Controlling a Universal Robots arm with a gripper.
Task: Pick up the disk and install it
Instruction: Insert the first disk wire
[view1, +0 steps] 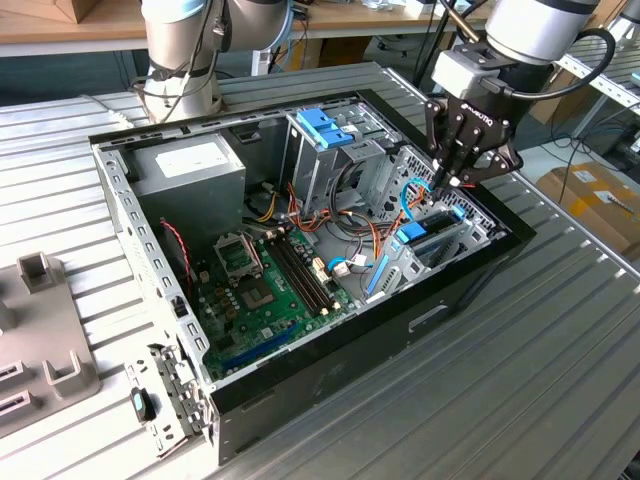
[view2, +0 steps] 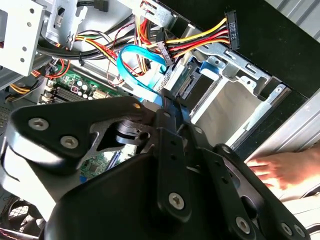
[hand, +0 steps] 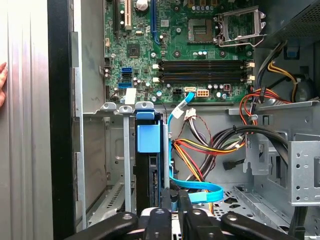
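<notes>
Ribbed grey metal forms the bench (view1: 560, 330), and on it a black-walled computer case (view1: 330, 370) lies on its side with the panel off, so everything inside can be reached from above. A person's hand (view2: 280, 170) is off toward the bench's edge, well away from the case wall.

At the exterior view's right, the arm's black pincer (view1: 451, 183) points straight down into the bay at the case's far right corner. Its tips are clenched to a narrow point. I cannot tell whether they nip anything between them.

The disk (view1: 435, 228) stands on edge in that bay, directly under the pincer. It is a thin dark slab between bright stamped-steel guides, with a light-blue plastic tab (hand: 148, 140) at the end nearest the green motherboard (view1: 270, 290). To my eye, standing on edge lets its plastic rails slide along the guides.

A flat, glossy blue data cable (hand: 200, 190) curls beside it. The bundled red, yellow and black power wires (view2: 200, 40) end in a black plug close to the bay. A grey power-supply box (view1: 190, 165) sits at the far left.
</notes>
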